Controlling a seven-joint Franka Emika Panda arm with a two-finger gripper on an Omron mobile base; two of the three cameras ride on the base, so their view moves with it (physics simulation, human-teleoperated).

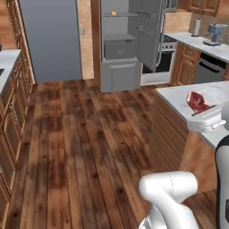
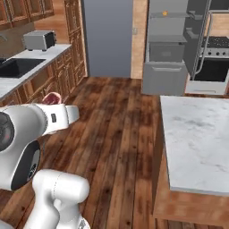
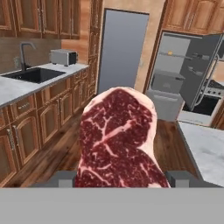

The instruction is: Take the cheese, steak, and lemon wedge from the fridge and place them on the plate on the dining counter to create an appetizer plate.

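In the hand view the steak, a red slab marbled with white fat, stands upright between my gripper's two dark tips, which are shut on it. The steak also shows red above my white hand in the left base view, and it peeks over the forearm as steak in the right base view. The fridge stands open across the room. A small orange cheese sits on its upper shelf. The marble dining counter lies to my right. The lemon wedge and the plate are out of view.
Wooden floor stretches between me and the fridge. On the left runs a counter with a sink and a toaster. The open fridge door juts out beside a stove.
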